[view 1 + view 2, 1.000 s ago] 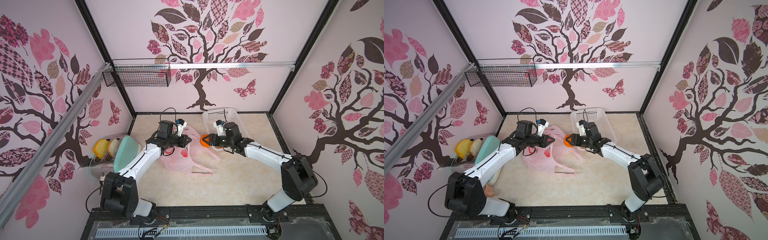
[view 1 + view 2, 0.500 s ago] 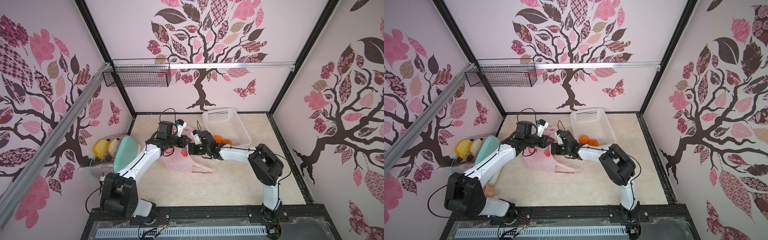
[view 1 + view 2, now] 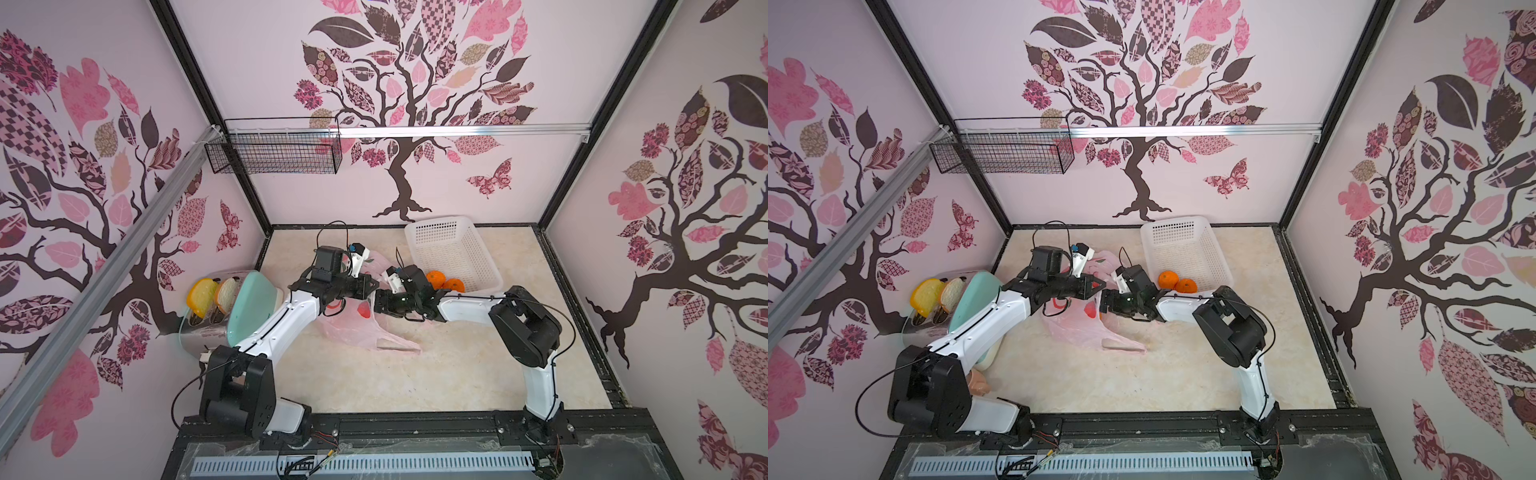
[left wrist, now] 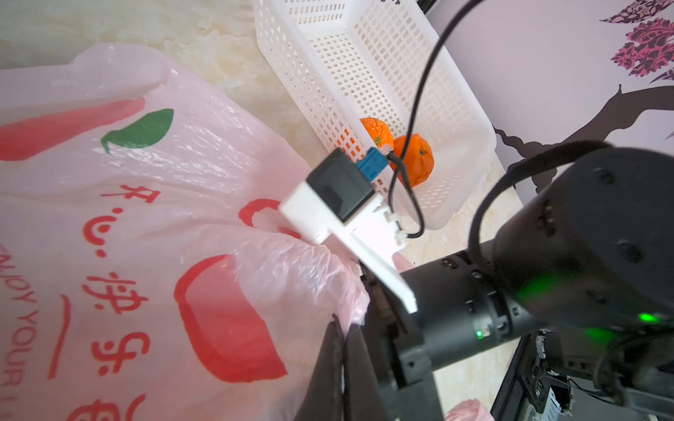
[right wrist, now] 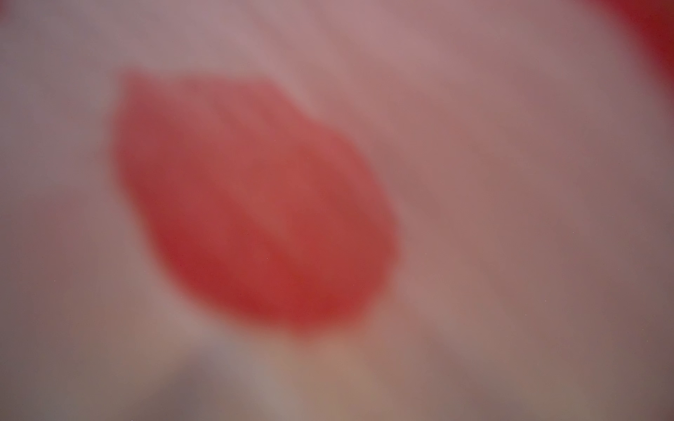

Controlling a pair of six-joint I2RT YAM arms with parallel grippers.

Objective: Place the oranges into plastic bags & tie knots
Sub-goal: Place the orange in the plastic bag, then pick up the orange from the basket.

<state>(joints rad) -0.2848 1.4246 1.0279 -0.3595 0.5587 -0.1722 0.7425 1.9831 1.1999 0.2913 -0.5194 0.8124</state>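
The pink plastic bag (image 3: 361, 332) (image 3: 1084, 332) lies on the table with red prints on it. My left gripper (image 3: 372, 284) (image 4: 341, 324) is shut on the bag's rim and holds the mouth up. My right gripper (image 3: 380, 308) (image 3: 1104, 305) reaches into that mouth, its fingertips hidden by the film. The right wrist view shows only blurred pink film (image 5: 510, 182) with a red print. Two oranges (image 3: 436, 277) (image 3: 454, 285) (image 4: 415, 162) lie in the near corner of the white basket (image 3: 440, 228) (image 4: 364, 54). No knots show.
A toaster with bread slices (image 3: 203, 307) and a teal plate (image 3: 251, 305) stand at the left wall. A black wire basket (image 3: 274, 151) hangs on the back wall. The white basket sits close behind the right forearm.
The right arm carried an orange from beside the basket leftward to the bag and pushed its gripper into the mouth. The left gripper kept its hold in place.
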